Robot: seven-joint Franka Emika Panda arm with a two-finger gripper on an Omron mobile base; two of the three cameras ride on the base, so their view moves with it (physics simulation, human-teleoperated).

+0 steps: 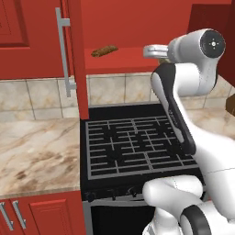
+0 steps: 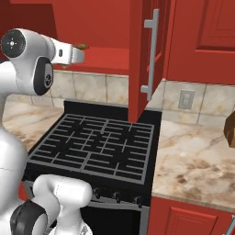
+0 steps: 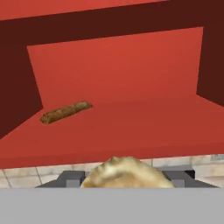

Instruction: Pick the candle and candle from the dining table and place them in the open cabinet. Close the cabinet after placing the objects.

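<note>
My gripper (image 3: 124, 179) is shut on a golden-tan candle (image 3: 124, 171), which bulges up between the two finger tips at the bottom of the hand view. The hand (image 1: 155, 50) is held level in front of the open red cabinet (image 1: 75, 59), just outside the front edge of its red shelf (image 3: 131, 127). From the right, the hand (image 2: 69, 54) points into the same opening. Both cabinet doors stand open, each with a long silver bar handle (image 2: 150, 55). The dining table is out of view.
A brown elongated lump (image 3: 65, 112) lies on the left of the shelf (image 1: 104, 50). Below the cabinet is a black stove with grates (image 1: 133, 147). Marbled counters (image 1: 36, 156) flank it, and a brown object (image 2: 229, 129) sits on the right one.
</note>
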